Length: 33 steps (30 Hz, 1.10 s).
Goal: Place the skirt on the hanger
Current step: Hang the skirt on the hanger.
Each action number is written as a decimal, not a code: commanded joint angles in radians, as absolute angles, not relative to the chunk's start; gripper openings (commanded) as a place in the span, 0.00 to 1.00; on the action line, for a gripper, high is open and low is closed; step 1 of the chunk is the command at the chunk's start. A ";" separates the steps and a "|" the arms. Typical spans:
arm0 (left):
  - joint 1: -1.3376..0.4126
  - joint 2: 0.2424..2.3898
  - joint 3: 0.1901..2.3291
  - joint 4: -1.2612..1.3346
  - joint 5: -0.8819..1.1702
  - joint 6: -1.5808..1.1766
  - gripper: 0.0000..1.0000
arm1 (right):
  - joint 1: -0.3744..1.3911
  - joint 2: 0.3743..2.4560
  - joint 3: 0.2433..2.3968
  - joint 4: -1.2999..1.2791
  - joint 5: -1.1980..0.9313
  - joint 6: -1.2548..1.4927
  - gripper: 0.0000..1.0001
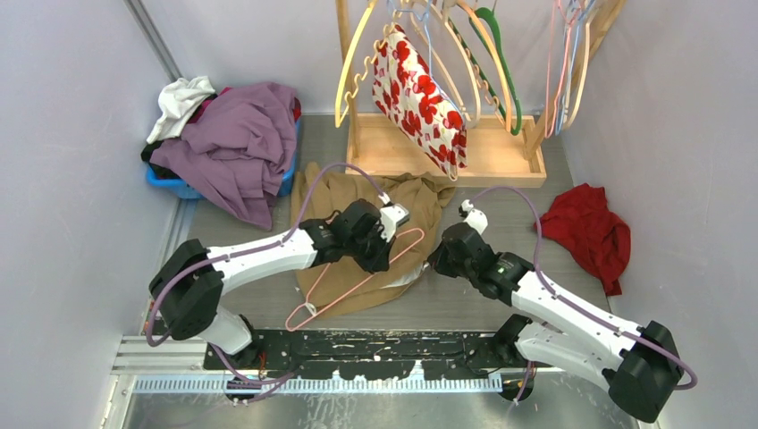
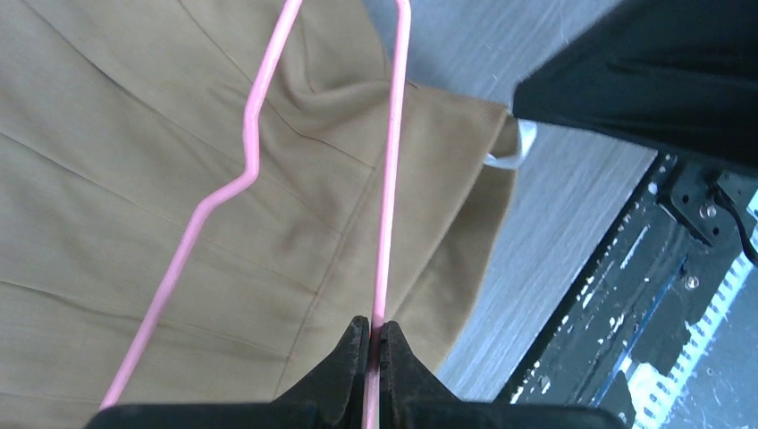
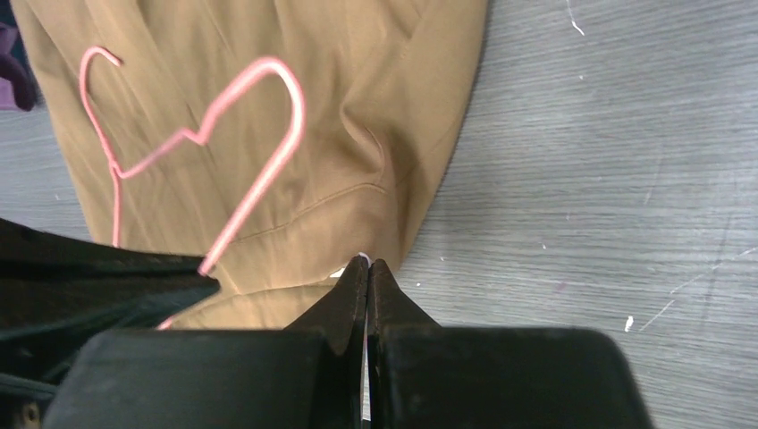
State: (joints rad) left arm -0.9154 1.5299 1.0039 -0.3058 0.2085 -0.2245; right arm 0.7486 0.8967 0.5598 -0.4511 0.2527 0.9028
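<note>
"Where is the skirt?"

"The tan skirt [image 1: 335, 197] lies rumpled on the grey, streaky worktop [image 3: 581, 179]. It's smooth woven cloth with stitched seams and soft folds."

"And the hanger?"

"The hanger [image 1: 357, 283] is thin pink wire, notched at the shoulder, and it sits over the skirt. The black left fingers [image 2: 340, 375] are pinched tight on its straight bar."

"The other arm?"

"The right fingers [image 3: 393, 308] are pressed together, tips at the skirt's edge. I cannot tell whether cloth is caught."

Hanger [image 2: 391, 179] on skirt [image 2: 134, 223] on table [image 1: 420, 304], basket [image 1: 179, 187] behind-left, rack [image 1: 483, 161] behind-right.
</note>
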 commanded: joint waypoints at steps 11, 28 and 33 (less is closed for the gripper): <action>-1.013 1.460 0.911 -0.308 0.156 -0.250 0.01 | 0.744 0.954 0.668 -0.424 0.211 0.854 0.01; -1.058 1.240 0.780 -0.246 0.034 -0.269 0.00 | 0.734 0.994 0.663 -0.400 0.198 0.857 0.01; -1.066 1.199 0.756 -0.254 0.068 -0.276 0.00 | 0.733 1.002 0.673 -0.400 0.198 0.857 0.01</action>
State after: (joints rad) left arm -1.0515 1.2331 0.7731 -0.2806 0.0532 -0.2531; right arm 0.7380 1.0004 0.6212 -0.4397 0.1974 0.8665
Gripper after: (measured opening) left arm 0.032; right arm 0.032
